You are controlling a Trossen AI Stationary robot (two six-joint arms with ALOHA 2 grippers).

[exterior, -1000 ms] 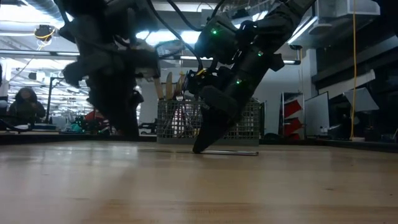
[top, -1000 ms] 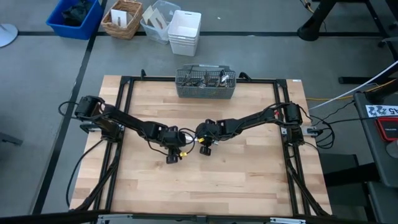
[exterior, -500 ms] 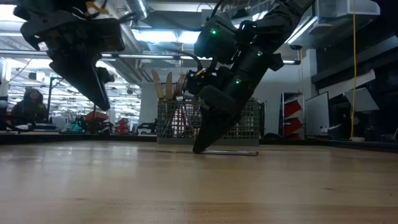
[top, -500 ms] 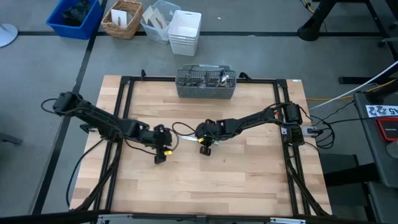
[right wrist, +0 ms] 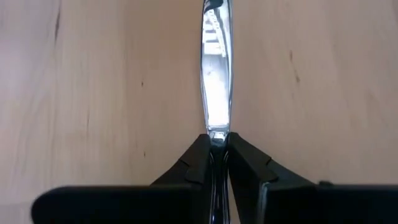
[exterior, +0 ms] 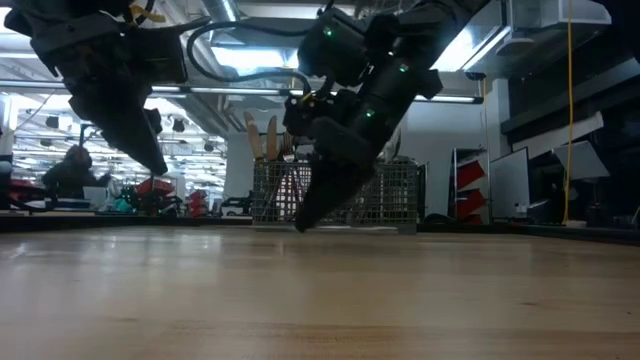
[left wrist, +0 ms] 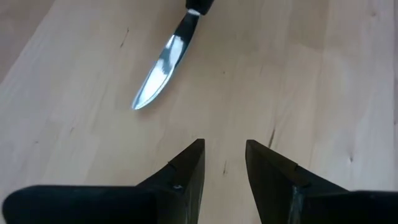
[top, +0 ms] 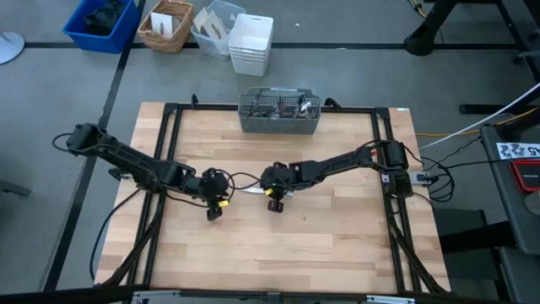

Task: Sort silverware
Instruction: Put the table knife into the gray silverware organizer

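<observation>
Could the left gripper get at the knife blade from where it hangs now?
Probably yes. The left gripper stands open over bare table, and the knife blade juts toward it with nothing between them. The right gripper is shut on the knife's handle end, so only the blade half is free.

White label with dark characters at the right edge of the high view.

floor (top: 51, 101): grey | blue bin (top: 101, 24) | wicker basket (top: 165, 25)

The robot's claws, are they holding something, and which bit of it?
The right gripper pinches a table knife by its handle end. The left gripper is open, holding nothing.
</observation>
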